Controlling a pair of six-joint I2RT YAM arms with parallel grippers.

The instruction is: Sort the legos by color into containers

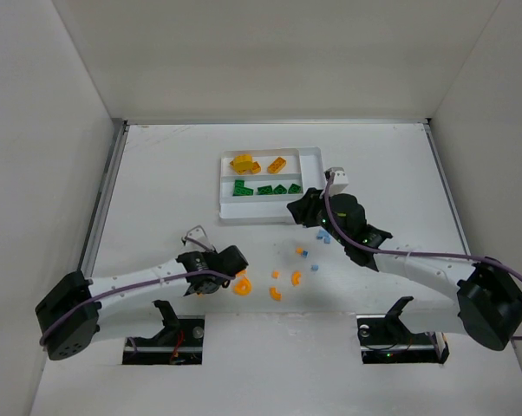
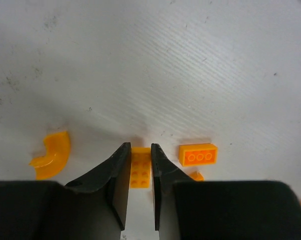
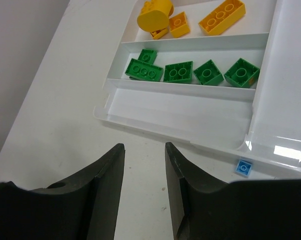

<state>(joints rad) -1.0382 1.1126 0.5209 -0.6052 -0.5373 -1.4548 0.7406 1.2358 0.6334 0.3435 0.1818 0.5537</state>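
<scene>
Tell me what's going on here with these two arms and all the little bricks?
Two robot arms are sorting toy bricks by color into a white tray. Yellow pieces lie in its far slot, green bricks in the middle one; the nearest long slot holds nothing. The left hand grips an orange brick on the table, other orange pieces beside it. The right hand hovers open and empty by the tray's near edge, with small blue pieces loose nearby.
</scene>
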